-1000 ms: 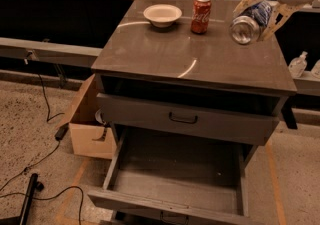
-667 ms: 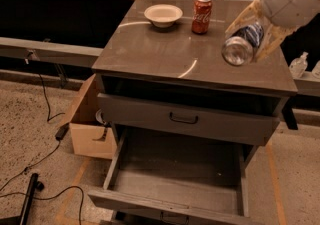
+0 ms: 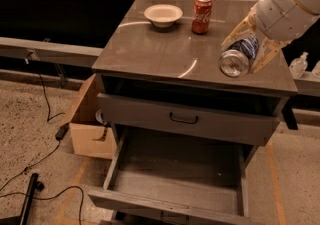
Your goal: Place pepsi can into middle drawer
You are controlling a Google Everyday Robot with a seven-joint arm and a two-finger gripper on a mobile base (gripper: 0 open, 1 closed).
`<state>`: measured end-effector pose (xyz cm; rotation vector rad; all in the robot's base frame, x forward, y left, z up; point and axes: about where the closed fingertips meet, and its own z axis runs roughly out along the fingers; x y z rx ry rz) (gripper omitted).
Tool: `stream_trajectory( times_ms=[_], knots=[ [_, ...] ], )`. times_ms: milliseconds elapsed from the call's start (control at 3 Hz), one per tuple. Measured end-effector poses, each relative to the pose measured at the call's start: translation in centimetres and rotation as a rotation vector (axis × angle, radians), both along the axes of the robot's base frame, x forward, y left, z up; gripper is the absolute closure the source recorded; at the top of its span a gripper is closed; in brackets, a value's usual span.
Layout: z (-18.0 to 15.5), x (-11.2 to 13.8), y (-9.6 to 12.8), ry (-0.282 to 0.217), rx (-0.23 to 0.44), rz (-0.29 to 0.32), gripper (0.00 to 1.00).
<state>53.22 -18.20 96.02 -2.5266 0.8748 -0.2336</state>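
The gripper (image 3: 244,52) grips the pepsi can (image 3: 236,61). Its fingers (image 3: 239,29) are closed on the blue body from both sides, and the can lies tilted between them, silver end past the fingertips. Both hang above the bench (image 3: 150,44), with the open drawer (image 3: 175,181) well below.

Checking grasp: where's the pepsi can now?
Right side of camera view: the pepsi can is held sideways in the tool above the front-right corner of the cabinet top, right of the Coke can.
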Motion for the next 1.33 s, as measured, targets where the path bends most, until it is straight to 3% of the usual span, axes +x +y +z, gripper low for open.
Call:
stream_trajectory(
  times_ms=[333,667,1000,1333],
  knots=[
    [-1.0,-2.3,1.4,0.025,0.035,0.011,1.00],
    [-3.5,-6.7,4.7,0.060,0.130,0.053,1.00],
    [-7.4,-9.6,7.6,0.081,0.163,0.136,1.00],
    [-12.4,-11.1,9.8,0.077,0.137,0.208,1.00]
  ],
)
